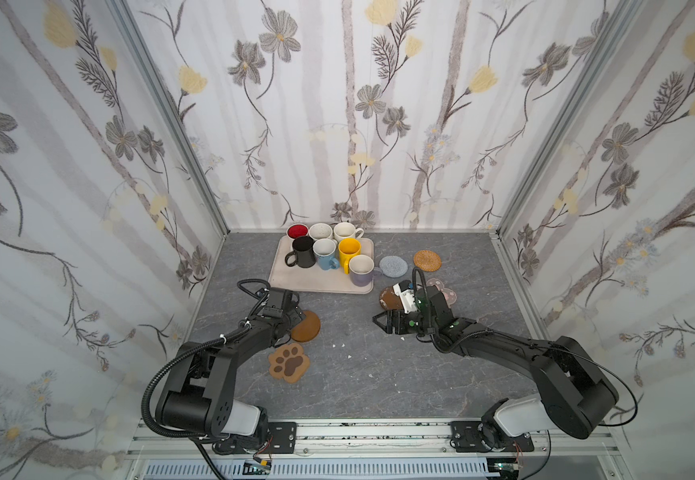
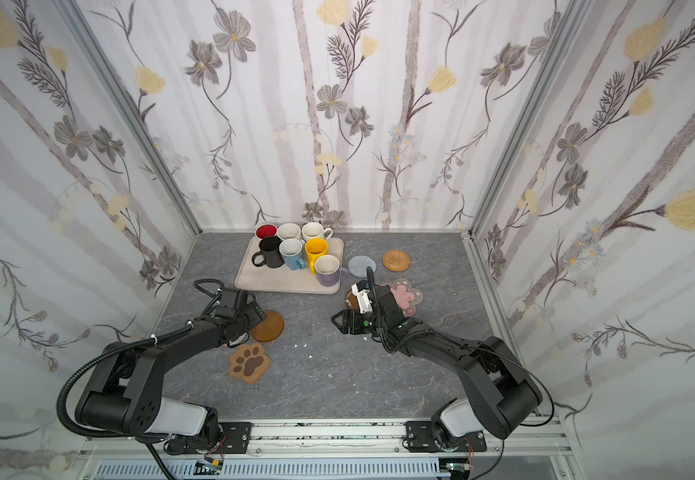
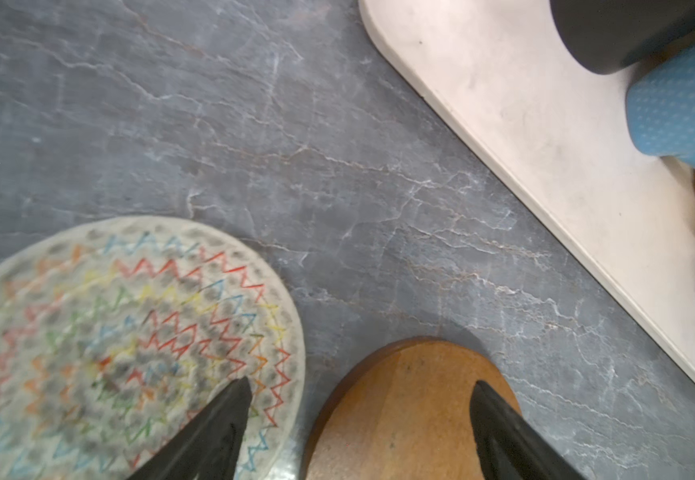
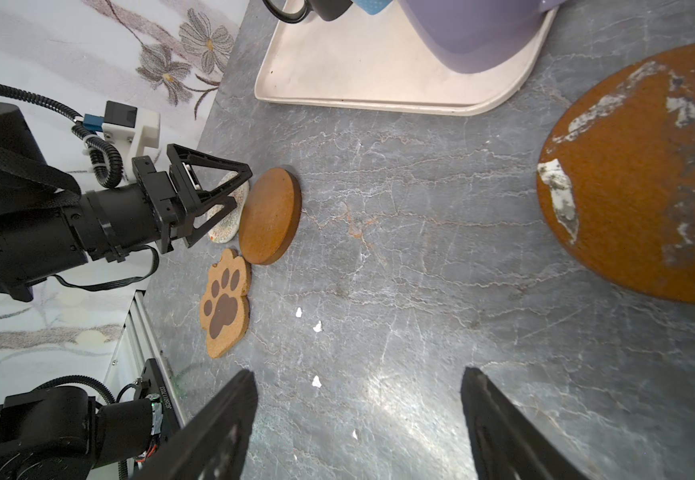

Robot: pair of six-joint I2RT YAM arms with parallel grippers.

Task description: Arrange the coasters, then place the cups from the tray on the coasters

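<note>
While all seven cups (image 1: pixel 324 253) stand on the tray (image 1: pixel 296 278), the left gripper (image 3: pixel 361 382) hangs with fingers spread and empty, one over the whitish zigzag coaster (image 3: pixel 121 345), the other over an amber disc (image 3: pixel 400 415), with the paw-print coaster (image 1: pixel 289 365) just beside. The right gripper (image 4: pixel 358 371), jaws wide apart, hovers above the tabletop (image 1: pixel 358 374) near the second amber disc (image 4: pixel 636 178). The crochet coaster (image 1: pixel 391 266), rattan coaster (image 1: pixel 427 259) and pink-flower coaster (image 2: pixel 408 295) lie right of the tray.

Top views look steeply down from above my bases (image 1: pixel 246 419) toward twelve o'clock, whole table (image 1: pixel 358 374) in both. Each wrist camera sits close over it; both catch the tray (image 3: pixel 524 124), the left one amber disc (image 3: pixel 412 415), the right both.
</note>
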